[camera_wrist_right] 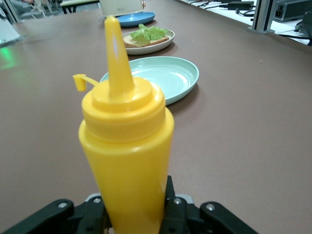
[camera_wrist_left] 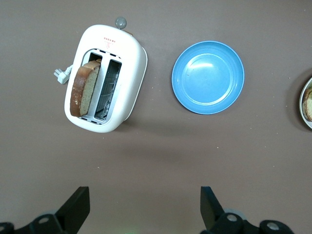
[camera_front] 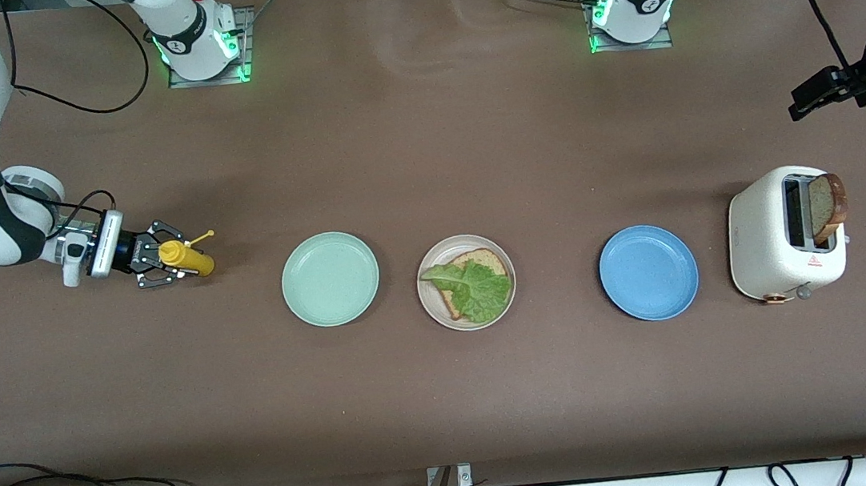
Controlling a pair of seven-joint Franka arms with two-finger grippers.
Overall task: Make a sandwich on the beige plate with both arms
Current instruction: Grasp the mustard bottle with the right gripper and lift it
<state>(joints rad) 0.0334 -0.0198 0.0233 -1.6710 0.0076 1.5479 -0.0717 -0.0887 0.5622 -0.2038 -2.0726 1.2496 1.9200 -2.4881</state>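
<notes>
The beige plate (camera_front: 428, 300) sits mid-table with one bread slice (camera_front: 485, 257) and a green lettuce leaf (camera_front: 474, 287) on top; no second slice is on it. Another bread slice (camera_front: 827, 205) stands in a slot of the white toaster (camera_front: 763, 240) toward the left arm's end. My right gripper (camera_front: 162, 265) is shut on a yellow squeeze bottle (camera_front: 191, 258) low over the table, beside the mint-green plate (camera_front: 330, 278). My left gripper (camera_front: 799, 108) is open and empty, up in the air over bare table beside the toaster (camera_wrist_left: 127, 58).
A blue plate (camera_front: 648, 272) lies between the beige plate and the toaster; it also shows in the left wrist view (camera_wrist_left: 208, 77). The right wrist view shows the bottle (camera_wrist_right: 126, 146), then the mint-green plate (camera_wrist_right: 168, 73) and the beige plate (camera_wrist_right: 165, 45). Cables hang along the front edge.
</notes>
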